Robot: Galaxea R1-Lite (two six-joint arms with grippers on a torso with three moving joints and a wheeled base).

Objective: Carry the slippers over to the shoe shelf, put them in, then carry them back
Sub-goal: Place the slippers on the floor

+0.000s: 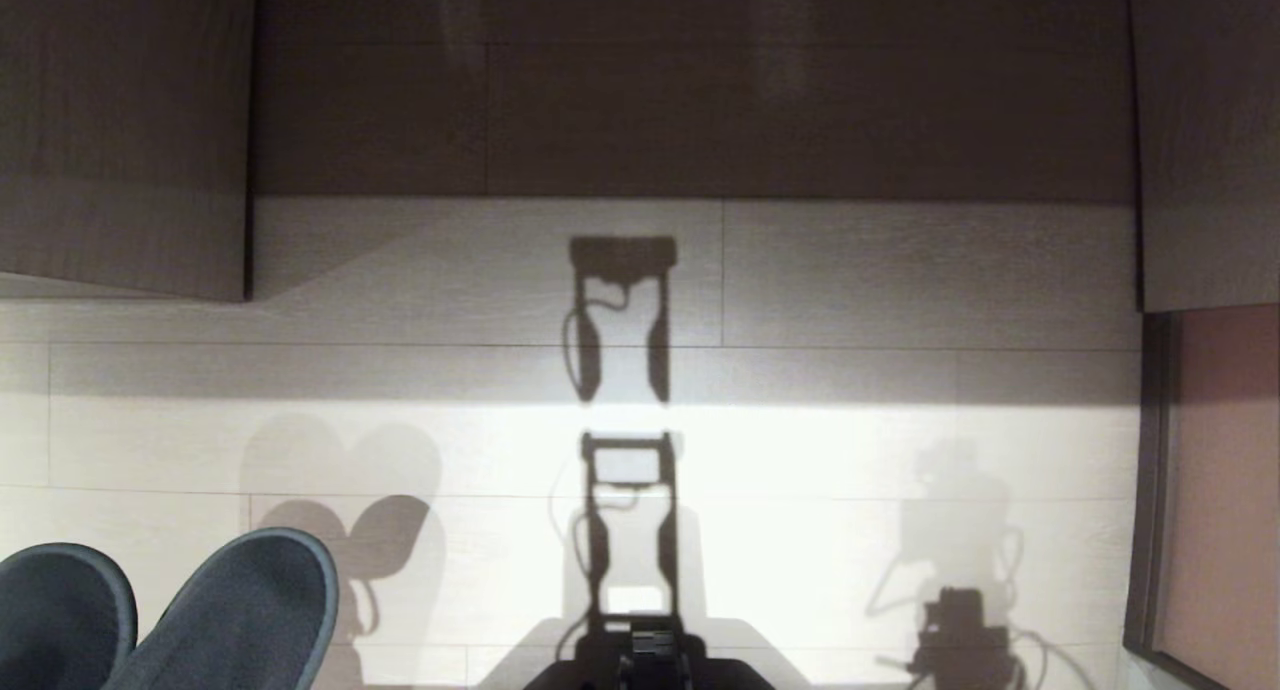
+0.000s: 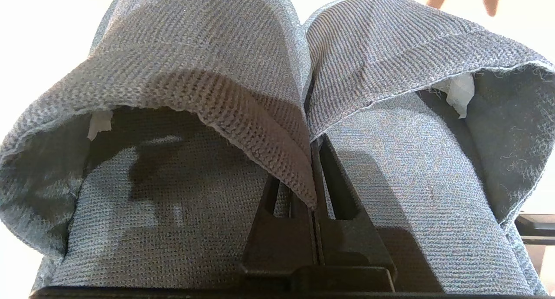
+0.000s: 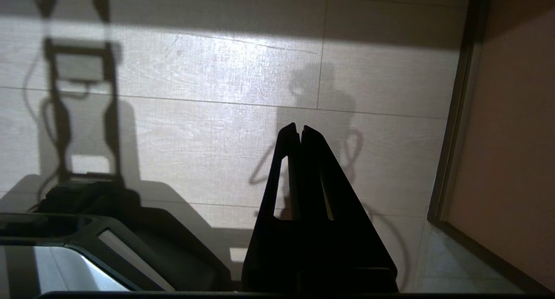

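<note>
Left wrist view: left tool (image 2: 313, 177) clamped on slippers (image 2: 182, 95)

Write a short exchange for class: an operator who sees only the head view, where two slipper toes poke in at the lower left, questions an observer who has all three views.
Operator: I only see the toes of the slippers. What holds them?
Observer: The left gripper. In its wrist view it is shut on the two inner edges of the uppers, pinched together side by side.
Operator: And the right gripper? I see only shadows.
Observer: The right gripper is shut and empty, hanging over the pale floor near a brown wall panel.
</note>
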